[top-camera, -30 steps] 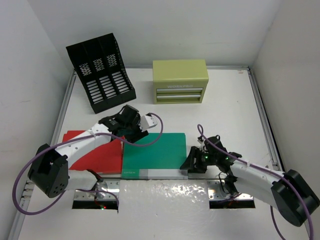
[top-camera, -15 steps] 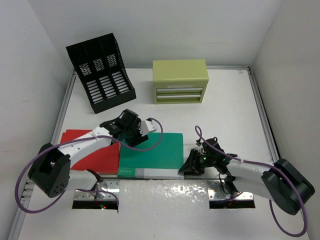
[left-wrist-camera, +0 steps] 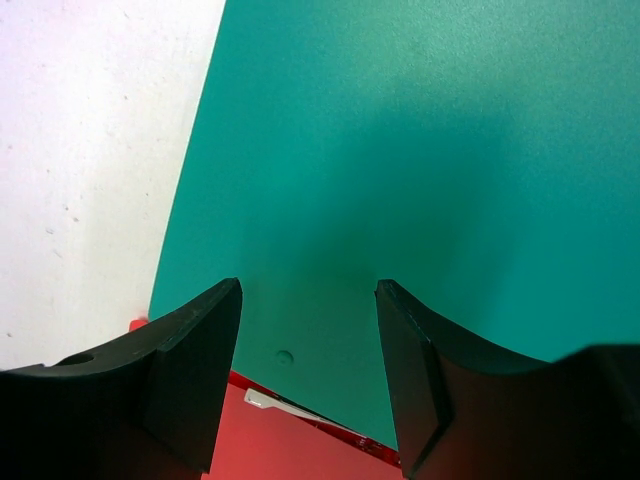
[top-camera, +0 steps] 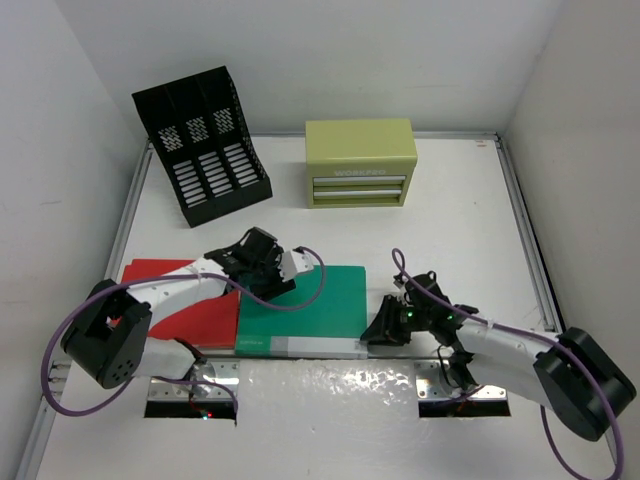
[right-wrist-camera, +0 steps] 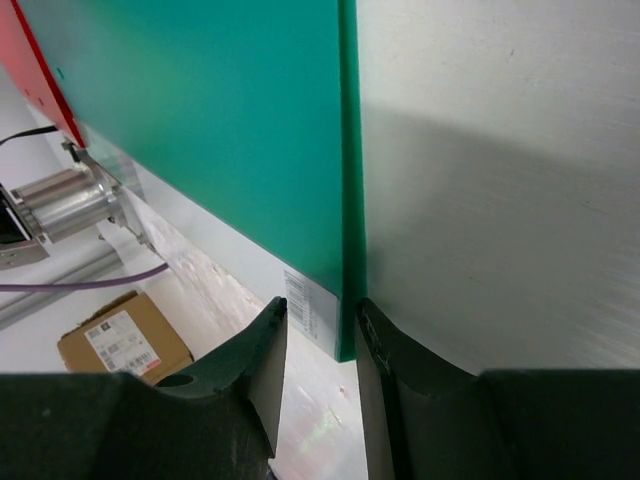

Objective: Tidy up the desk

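Folder pickup in hand: right gripper (right-wrist-camera: pixel 322 315) narrowly astride the green folder's (top-camera: pixel 305 300) three-o'clock edge, grip unclear, left gripper (left-wrist-camera: pixel 310 300) half-open, empty, at ten o'clock; next, clamp and lift.

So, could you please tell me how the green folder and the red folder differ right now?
The green folder lies beside the red folder, against its right edge. The green folder's near right corner sits between the right gripper's fingers; the red folder lies away from that gripper. Both are flat rectangles on the desk.
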Tool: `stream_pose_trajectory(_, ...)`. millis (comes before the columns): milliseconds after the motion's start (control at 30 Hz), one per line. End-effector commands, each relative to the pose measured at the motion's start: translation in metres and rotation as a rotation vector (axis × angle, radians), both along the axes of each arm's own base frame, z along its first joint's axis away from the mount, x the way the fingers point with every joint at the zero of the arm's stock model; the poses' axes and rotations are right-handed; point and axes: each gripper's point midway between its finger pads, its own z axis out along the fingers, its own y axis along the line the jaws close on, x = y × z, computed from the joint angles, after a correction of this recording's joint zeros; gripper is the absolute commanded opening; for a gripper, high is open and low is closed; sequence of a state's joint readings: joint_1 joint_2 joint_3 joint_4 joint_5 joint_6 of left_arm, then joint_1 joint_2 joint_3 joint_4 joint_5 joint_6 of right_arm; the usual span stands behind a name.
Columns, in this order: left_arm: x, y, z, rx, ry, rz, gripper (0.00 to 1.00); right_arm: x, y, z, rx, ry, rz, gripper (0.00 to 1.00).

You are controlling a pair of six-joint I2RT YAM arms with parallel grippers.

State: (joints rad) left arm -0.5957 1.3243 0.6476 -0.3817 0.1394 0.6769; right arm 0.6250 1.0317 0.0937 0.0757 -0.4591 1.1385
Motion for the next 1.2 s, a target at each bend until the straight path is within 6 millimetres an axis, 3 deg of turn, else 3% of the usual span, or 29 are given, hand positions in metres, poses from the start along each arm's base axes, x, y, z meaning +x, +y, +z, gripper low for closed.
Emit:
stream_pose_trajectory(0,0.009,-0.006,0.005,-0.032,-0.043,-0.013,0.54,0.002,0.0,0.0,0.014,-0.003,-0.03,0.32)
stream_pose_trajectory(200,0.008,-0.009,0.004,-0.042,-0.038,-0.018,0.54,-0.005,0.007,-0.001,0.07,0.027,-0.029,0.31)
stream_pose_trajectory(633,0.005,-0.006,-0.007,-0.029,-0.023,-0.015,0.54,0.006,0.021,0.02,0.127,-0.019,0.012,0.24)
stream_pose_trajectory(867,0.007,-0.006,-0.006,-0.028,-0.026,-0.015,0.54,0.0,0.022,0.01,0.147,0.007,0.019,0.23)
stream_pose_trajectory(1167,0.005,-0.011,0.001,-0.053,-0.022,-0.02,0.54,0.004,0.025,0.004,0.145,0.009,0.021,0.0)
